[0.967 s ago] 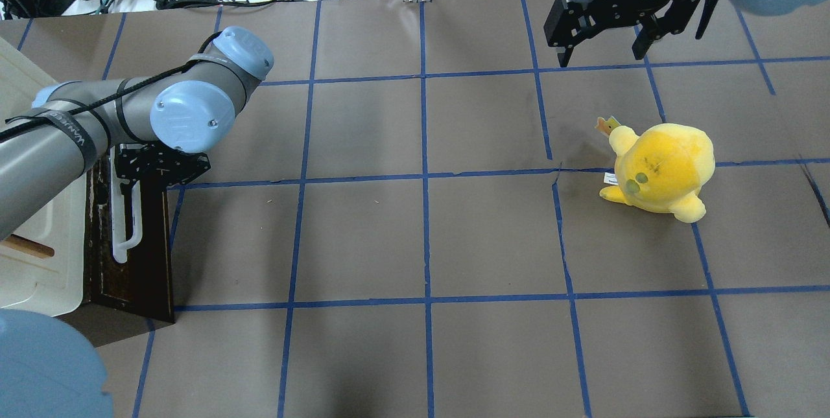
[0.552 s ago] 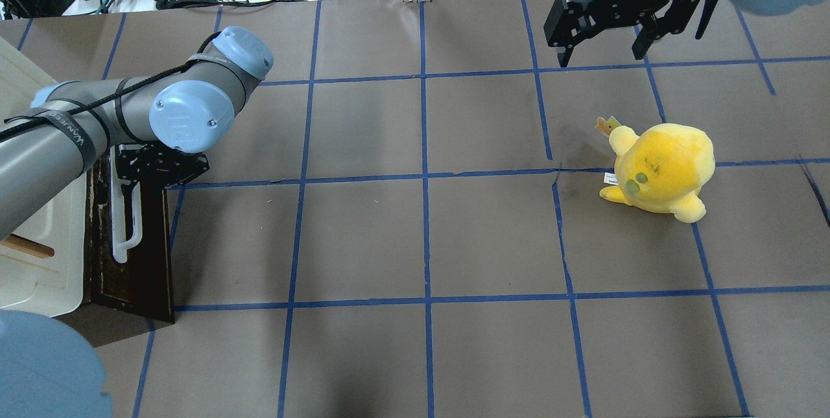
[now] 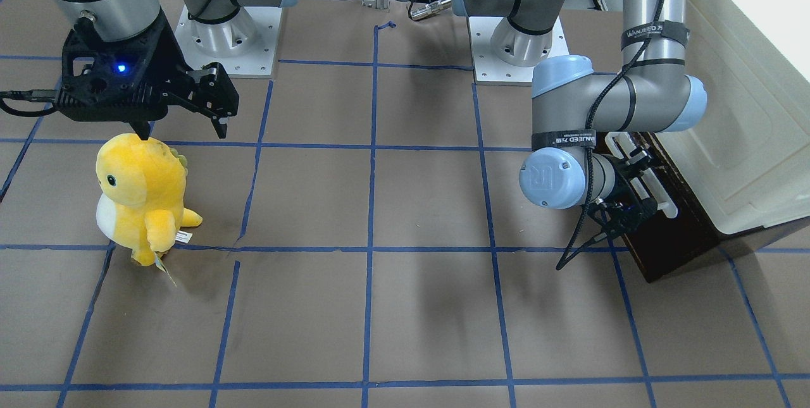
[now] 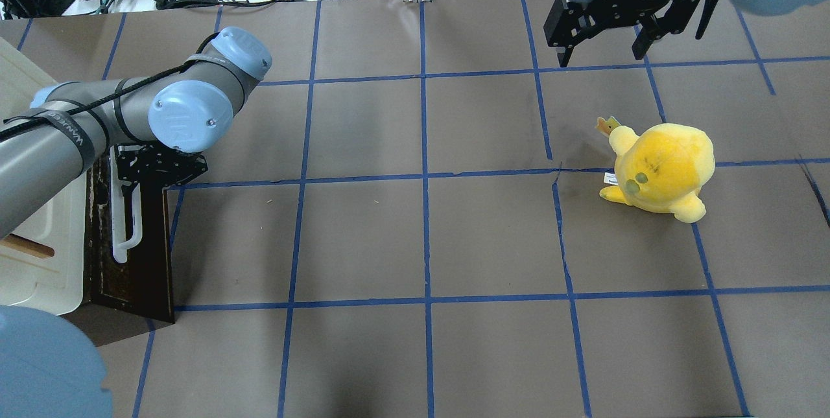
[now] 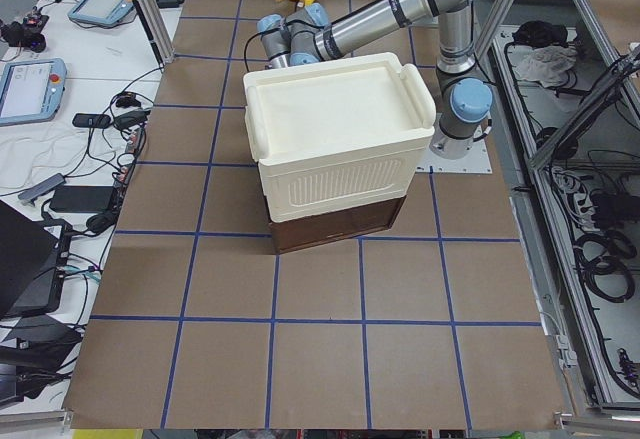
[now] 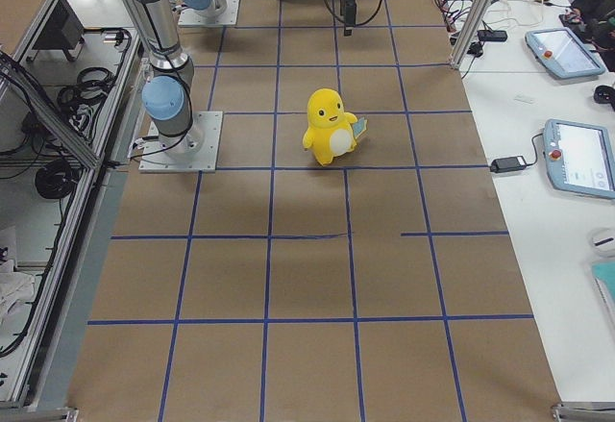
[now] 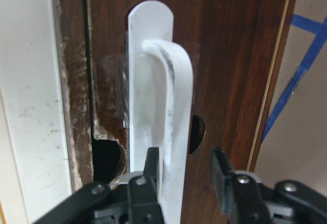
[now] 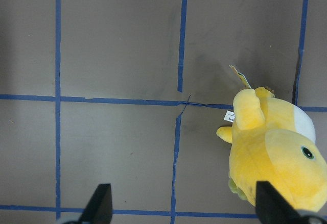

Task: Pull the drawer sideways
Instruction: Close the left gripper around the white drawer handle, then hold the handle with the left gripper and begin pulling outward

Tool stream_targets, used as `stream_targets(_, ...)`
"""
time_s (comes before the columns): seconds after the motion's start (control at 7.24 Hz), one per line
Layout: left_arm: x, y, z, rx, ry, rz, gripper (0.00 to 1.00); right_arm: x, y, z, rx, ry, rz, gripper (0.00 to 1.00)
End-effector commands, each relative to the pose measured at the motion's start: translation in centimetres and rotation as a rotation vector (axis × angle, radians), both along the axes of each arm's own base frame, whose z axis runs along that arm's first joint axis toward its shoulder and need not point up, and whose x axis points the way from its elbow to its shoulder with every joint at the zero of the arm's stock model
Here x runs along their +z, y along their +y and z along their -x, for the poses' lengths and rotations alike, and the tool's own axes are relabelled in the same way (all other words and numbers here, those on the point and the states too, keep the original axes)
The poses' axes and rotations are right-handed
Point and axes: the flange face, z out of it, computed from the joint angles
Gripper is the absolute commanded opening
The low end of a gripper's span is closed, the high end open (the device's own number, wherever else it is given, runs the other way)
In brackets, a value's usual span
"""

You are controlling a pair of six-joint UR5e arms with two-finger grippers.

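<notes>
The drawer (image 4: 146, 262) sits at the left edge of the overhead view, under the cream cabinet (image 4: 45, 275). It looks hard and stiff, so it should slide, not bend. Grab its smooth white handle (image 7: 171, 106). The left gripper (image 7: 185, 175) is open around that bar. The right gripper (image 4: 601, 58), at the upper right, is open and empty.

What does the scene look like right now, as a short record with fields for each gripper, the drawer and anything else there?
Left gripper: open, fingers either side of the white handle
Right gripper: open, above the table, holding nothing
Drawer: dark front close against the cabinet
Toy: yellow plush, upright, below the right gripper in the overhead view
</notes>
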Motion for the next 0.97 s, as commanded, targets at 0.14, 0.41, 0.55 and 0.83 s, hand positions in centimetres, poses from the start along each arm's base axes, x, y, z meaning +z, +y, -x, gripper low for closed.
stream_targets(0.14,-0.04,0.05,-0.04,0.001,0.000,-0.001,0.38,0.00,0.00,0.00,0.000,0.000,0.000,1.00)
stream_targets(0.41,-0.05,0.21,-0.12,0.002,0.000,-0.003,0.37,0.00,0.00,0.01,0.000,0.001,0.000,1.00)
stream_targets(0.55,-0.17,0.31,-0.11,0.001,0.001,-0.007,0.37,0.00,0.00,0.00,0.000,0.000,0.000,1.00)
stream_targets(0.83,-0.17,0.31,-0.11,0.002,0.000,-0.006,0.36,0.00,0.00,0.00,0.000,0.000,0.000,1.00)
